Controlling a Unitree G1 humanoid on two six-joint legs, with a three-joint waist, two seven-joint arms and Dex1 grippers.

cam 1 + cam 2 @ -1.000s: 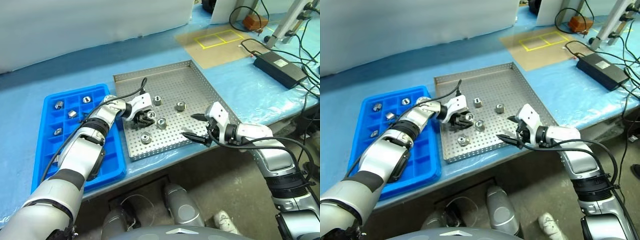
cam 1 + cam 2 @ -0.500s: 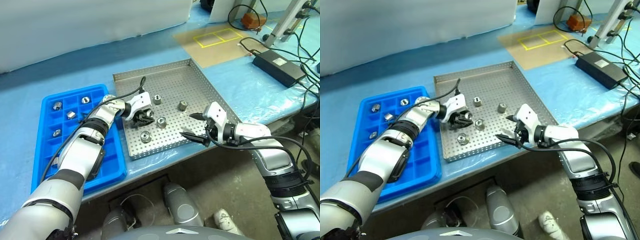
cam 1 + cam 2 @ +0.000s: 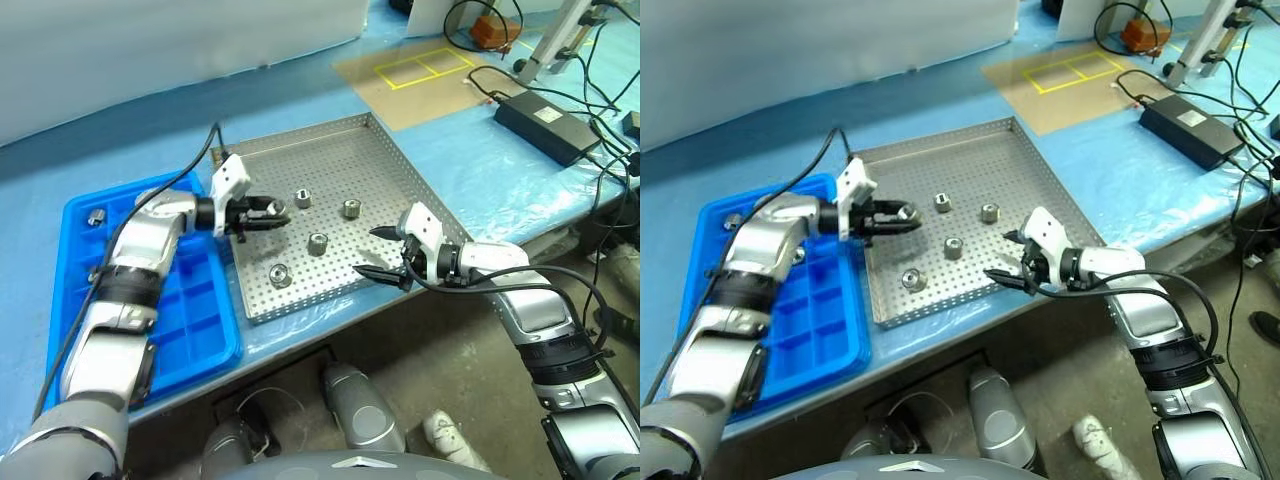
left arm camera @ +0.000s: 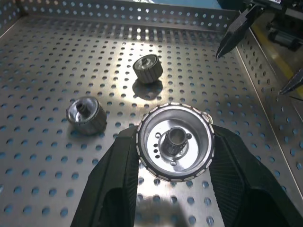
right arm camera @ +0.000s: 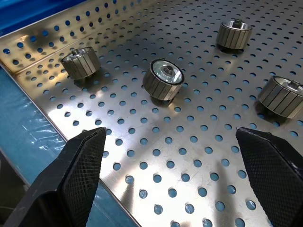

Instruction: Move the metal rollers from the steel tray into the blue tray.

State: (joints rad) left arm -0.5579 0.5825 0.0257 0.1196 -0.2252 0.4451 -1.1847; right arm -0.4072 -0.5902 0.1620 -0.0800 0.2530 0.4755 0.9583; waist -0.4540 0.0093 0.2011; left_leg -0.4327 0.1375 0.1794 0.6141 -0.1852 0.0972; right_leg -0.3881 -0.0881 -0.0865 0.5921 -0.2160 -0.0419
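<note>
I see the left gripper (image 3: 262, 214) clamped on a roller (image 4: 174, 141) above the steel tray (image 3: 390, 180). Right gripper (image 3: 378, 255) gapes wide at the tray's 5 o'clock edge; blue tray (image 3: 195, 325) at 9.

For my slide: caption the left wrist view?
Left fingers clamp a metal roller above the steel tray, two rollers below.

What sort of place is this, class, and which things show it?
Probably a workshop or lab bench: a perforated steel tray of metal rollers, a blue tray for sorting parts, and a power supply with trailing cables.
</note>
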